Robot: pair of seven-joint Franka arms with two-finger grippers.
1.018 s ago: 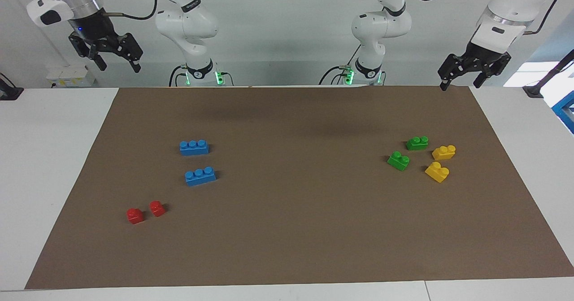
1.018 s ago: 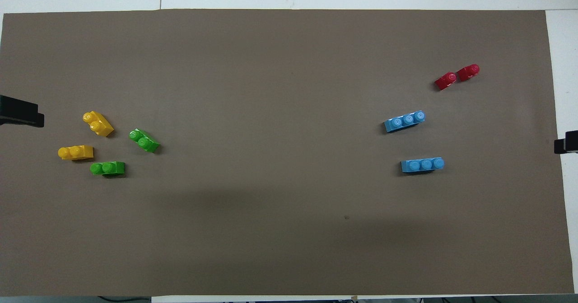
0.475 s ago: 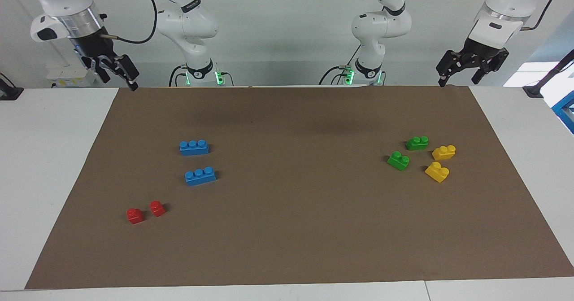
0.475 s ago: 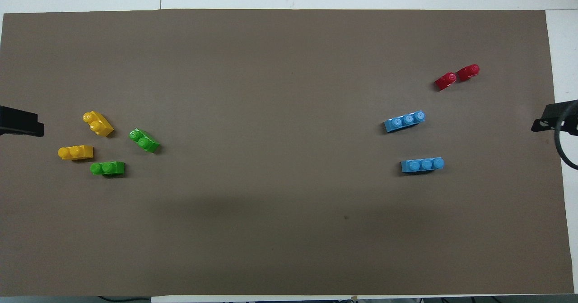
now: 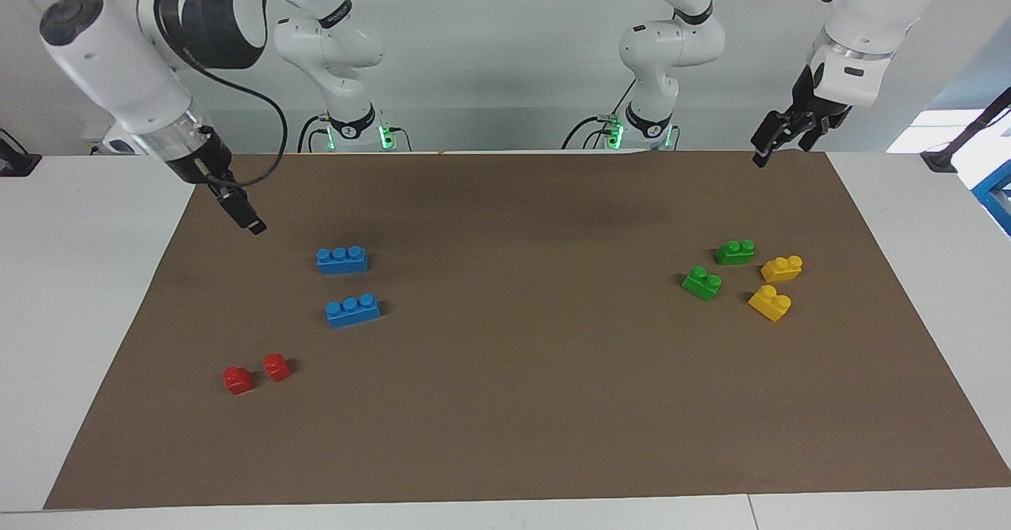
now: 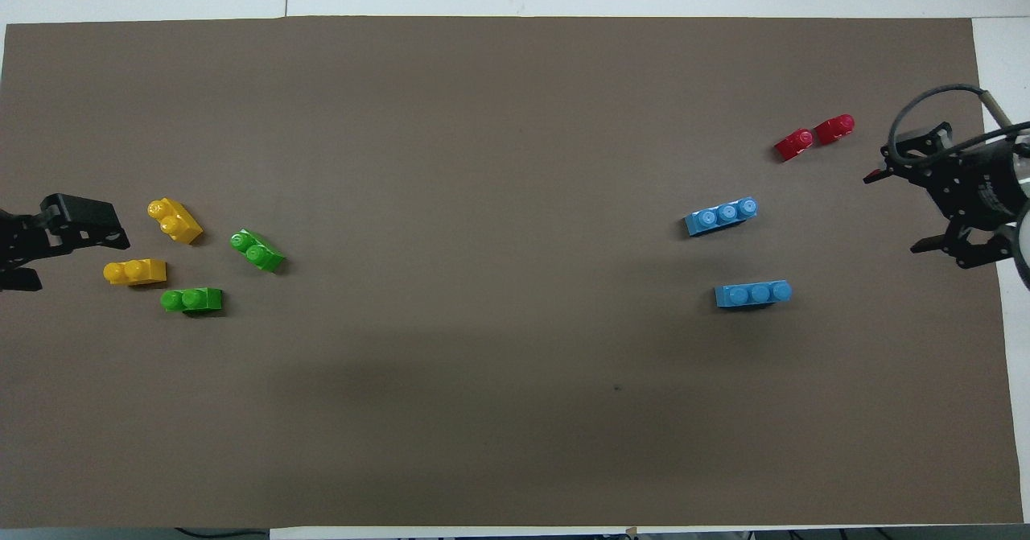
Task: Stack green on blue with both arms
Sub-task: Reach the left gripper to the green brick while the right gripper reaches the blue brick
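Two green bricks lie on the brown mat toward the left arm's end; they also show in the overhead view. Two blue bricks lie toward the right arm's end, also seen from overhead. My right gripper is open and empty, high over the mat's edge beside the blue bricks. My left gripper is open and empty, raised over the mat's edge by the yellow bricks.
Two yellow bricks lie beside the green ones. Two small red bricks lie farther from the robots than the blue ones. The brown mat covers most of the white table.
Both grippers have swung in from the table's ends toward the mat. The right gripper has come down toward the blue bricks. No brick has moved.
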